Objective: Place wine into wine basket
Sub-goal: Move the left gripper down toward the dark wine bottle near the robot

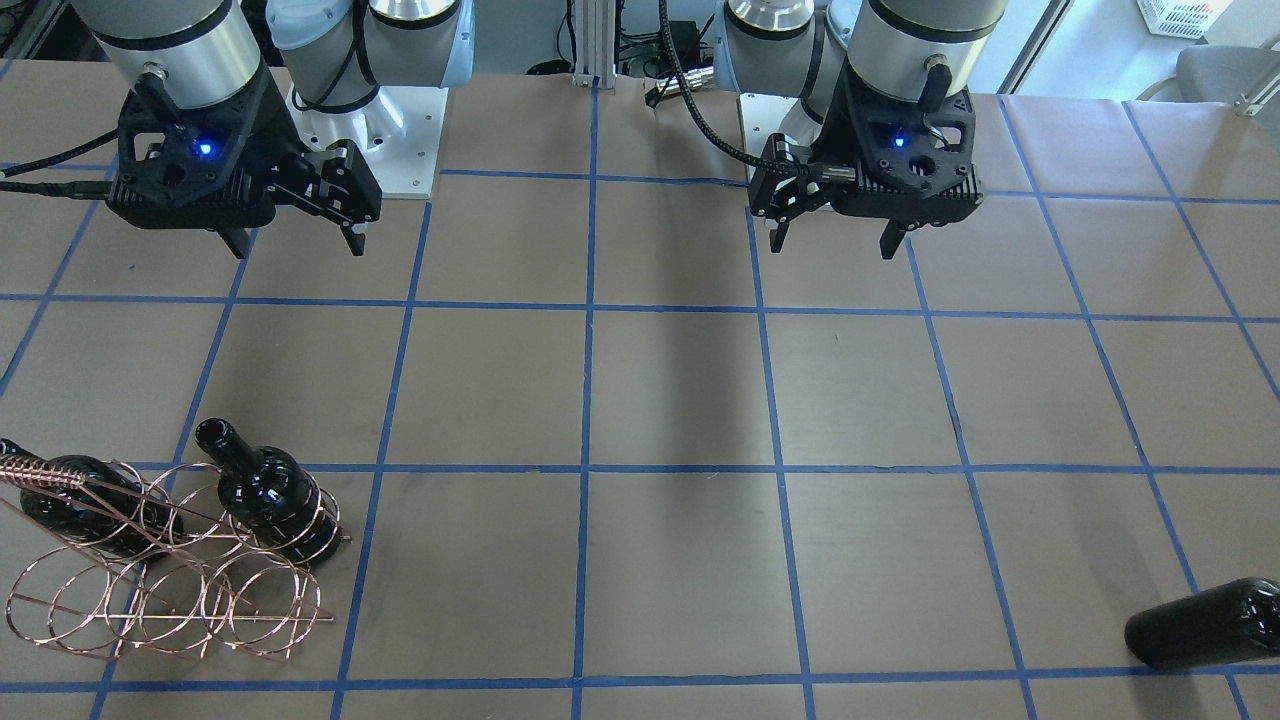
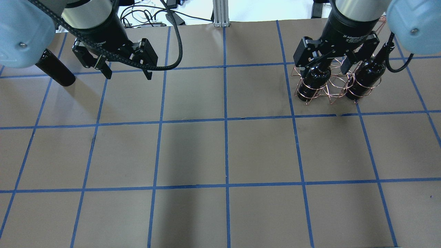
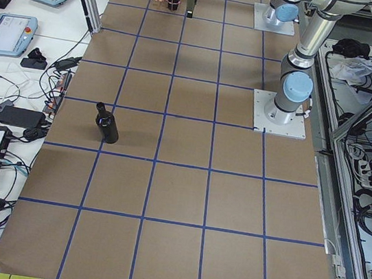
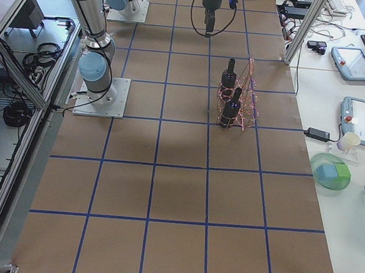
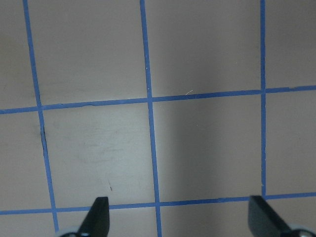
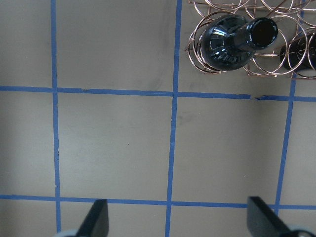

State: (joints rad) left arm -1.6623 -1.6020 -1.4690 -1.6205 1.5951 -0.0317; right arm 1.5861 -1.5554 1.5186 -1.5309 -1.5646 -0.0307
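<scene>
The wine basket is a copper wire rack near the table edge on my right side. Two dark wine bottles stand in its hoops, necks up. It also shows in the overhead view and the right wrist view, where one bottle is seen from above. A third wine bottle stands alone at the far left. My left gripper is open, empty and raised over bare table. My right gripper is open, empty and raised, apart from the basket.
The table is brown paper with a blue tape grid. Both arm bases sit at the robot's edge. Teach pendants and cables lie on a bench beyond the table's far edge.
</scene>
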